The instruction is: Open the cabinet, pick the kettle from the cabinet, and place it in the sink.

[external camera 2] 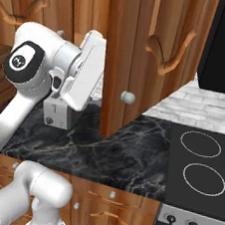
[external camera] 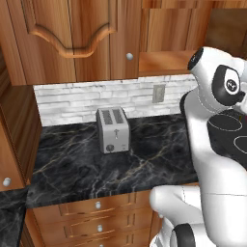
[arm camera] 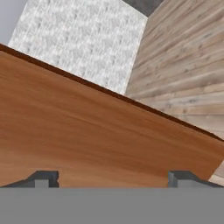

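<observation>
The cabinet (external camera: 72, 34) hangs above the counter, its left door shut with a round silver knob (external camera: 129, 56). To the right its inside (external camera: 166, 29) stands bare, down to a wooden shelf (external camera: 164, 62). In the right base view the swung-out cabinet door (external camera 2: 124, 61) stands at a slant with its knob (external camera 2: 128, 97), and my white hand (external camera 2: 87, 71) is just left of it. My gripper (arm camera: 113, 180) is open, fingertips (arm camera: 43, 179) wide apart, nothing between them, close to a reddish-brown wooden face (arm camera: 87, 131). The kettle and the sink are out of view.
A silver toaster (external camera: 113, 130) stands on the black marble counter (external camera: 87, 169) against the white brick wall (external camera: 72, 103). Drawer units (external camera: 96, 217) sit below. A black stove top (external camera 2: 200, 166) with ring burners lies to the right.
</observation>
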